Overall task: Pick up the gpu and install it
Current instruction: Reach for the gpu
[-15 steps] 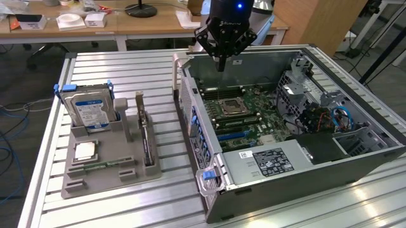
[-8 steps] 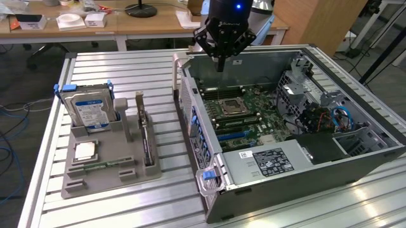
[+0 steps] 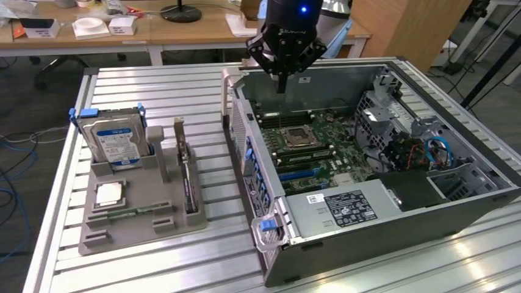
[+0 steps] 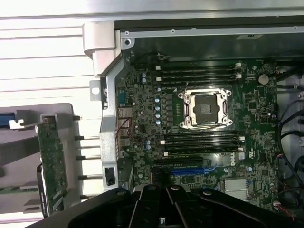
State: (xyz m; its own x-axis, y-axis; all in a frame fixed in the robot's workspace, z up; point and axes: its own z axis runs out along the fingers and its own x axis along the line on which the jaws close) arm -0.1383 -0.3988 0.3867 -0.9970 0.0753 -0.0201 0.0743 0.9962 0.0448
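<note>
The gpu (image 3: 189,178) stands on edge in a slot of the grey holder tray (image 3: 155,235) at the exterior view's left; its green circuit-board side (image 4: 50,161) faces the wrist camera. My gripper (image 3: 281,85) hangs shut and empty above the motherboard in the open computer case (image 3: 456,207), well away from the gpu. Its black fingers (image 4: 142,209) come together over the motherboard (image 4: 142,118) near the memory slots.
The tray also holds an upright silver hard drive (image 3: 114,137), a processor chip (image 3: 108,194) and a narrow green memory stick (image 3: 130,213). Inside the case are the empty processor socket (image 3: 297,137), cables (image 3: 435,152) and a power supply (image 3: 350,207). Desks with clutter stand behind.
</note>
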